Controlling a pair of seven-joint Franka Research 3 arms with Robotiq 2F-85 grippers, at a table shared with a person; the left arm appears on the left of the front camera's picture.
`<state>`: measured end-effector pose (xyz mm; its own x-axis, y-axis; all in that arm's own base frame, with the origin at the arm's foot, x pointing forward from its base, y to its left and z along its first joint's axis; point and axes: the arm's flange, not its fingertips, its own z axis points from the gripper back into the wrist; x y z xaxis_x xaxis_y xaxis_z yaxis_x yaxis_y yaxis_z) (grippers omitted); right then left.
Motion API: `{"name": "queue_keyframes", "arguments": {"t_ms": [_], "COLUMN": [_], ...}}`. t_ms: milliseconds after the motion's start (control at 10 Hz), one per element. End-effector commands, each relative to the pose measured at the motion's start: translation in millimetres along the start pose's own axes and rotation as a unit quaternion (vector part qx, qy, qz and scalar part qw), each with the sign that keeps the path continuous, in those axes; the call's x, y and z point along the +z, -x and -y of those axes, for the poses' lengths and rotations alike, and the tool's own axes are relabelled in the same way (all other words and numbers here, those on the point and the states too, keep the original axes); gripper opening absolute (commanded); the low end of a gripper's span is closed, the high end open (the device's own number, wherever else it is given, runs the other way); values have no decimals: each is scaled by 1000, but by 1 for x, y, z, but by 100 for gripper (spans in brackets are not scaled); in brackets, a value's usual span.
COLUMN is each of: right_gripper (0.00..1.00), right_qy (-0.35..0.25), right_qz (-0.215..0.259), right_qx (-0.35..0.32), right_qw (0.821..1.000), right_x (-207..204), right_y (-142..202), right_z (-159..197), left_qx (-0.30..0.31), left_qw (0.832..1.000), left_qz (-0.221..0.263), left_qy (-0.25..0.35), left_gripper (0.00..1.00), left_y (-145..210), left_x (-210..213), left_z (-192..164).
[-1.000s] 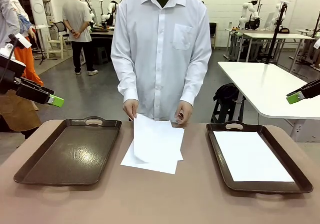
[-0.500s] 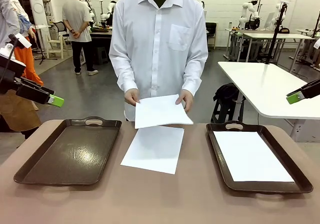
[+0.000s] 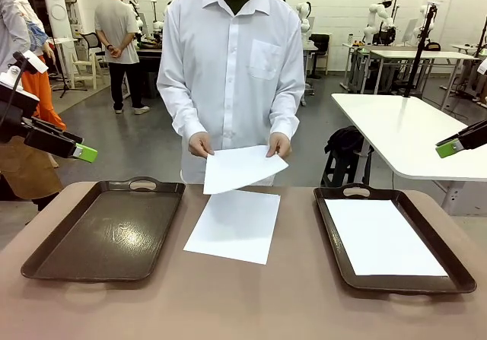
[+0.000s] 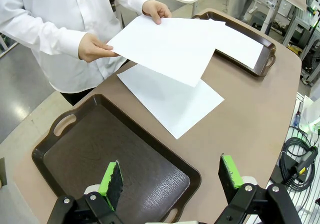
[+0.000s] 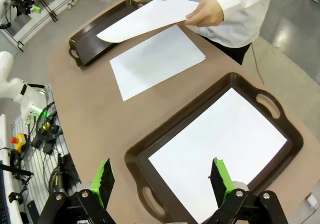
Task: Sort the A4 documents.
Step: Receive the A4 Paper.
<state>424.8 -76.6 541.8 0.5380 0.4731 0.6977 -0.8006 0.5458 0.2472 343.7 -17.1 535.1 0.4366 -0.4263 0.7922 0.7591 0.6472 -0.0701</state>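
We see the left gripper wide open with nothing between its green pads. In the left wrist view it hangs over the near rim of a dark brown tray in the lower left of the frame. The right gripper is spread just as wide and holds nothing. In the right wrist view it hangs over the second tray, in the lower right of the frame.

We count three A4 documents. One sheet is up in the air at the centre of the front view, tilted. The person's hand at picture left and the other hand pinch it at its far edge. Another sheet lies flat on the table just below it, between the two trays and slightly askew. The third sheet lies flat inside the tray at the right of the frame, covering most of its floor.
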Motion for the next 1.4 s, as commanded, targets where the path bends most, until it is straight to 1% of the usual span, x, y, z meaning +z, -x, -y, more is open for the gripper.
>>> {"name": "queue_keyframes", "arguments": {"t_ms": [0, 1300], "right_gripper": [100, 100], "right_qy": [1, 1], "right_qz": [-1, -1], "right_qx": [2, 2], "right_qw": [1000, 1000], "right_x": [-1, -1], "right_y": [-1, -1], "right_z": [-1, -1], "left_qx": [-8, -8], "left_qw": [1000, 1000], "left_qz": [4, 4], "left_qy": [6, 6], "left_gripper": [100, 100], "left_y": [1, 1], "left_x": [-1, -1], "left_z": [-3, -3]}}
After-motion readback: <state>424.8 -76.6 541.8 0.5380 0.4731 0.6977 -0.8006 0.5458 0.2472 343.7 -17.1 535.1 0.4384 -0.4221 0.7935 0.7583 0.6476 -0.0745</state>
